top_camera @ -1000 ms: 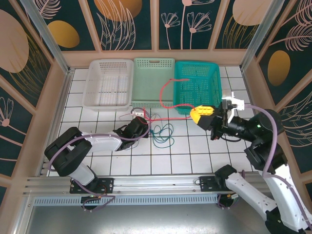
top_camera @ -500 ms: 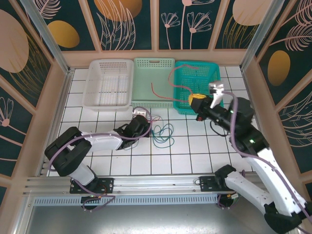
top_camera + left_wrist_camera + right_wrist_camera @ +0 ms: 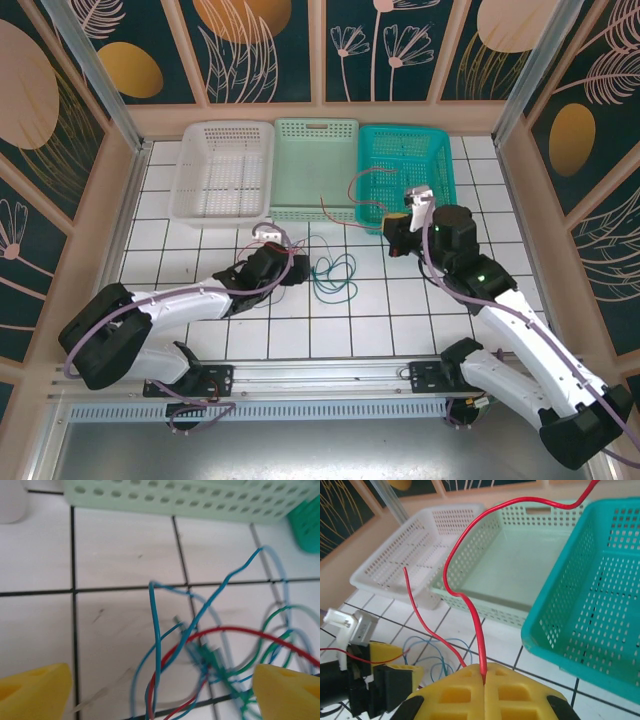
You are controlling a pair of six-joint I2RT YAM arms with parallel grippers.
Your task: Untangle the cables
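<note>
One red cable [image 3: 455, 587] is standing pinched in your right gripper [image 3: 484, 677] near the teal basket [image 3: 580, 620] while your left gripper [image 3: 161, 690] is hovering wide open over the tangle [image 3: 210, 655] on the counter [image 3: 115, 555], so you are likely needing to pin it before pulling.

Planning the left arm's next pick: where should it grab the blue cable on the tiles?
Take the blue cable on its straight run left of the knot, from above, likely: there it lies alone on bare tile, clear of the red strand and green strand.
</note>
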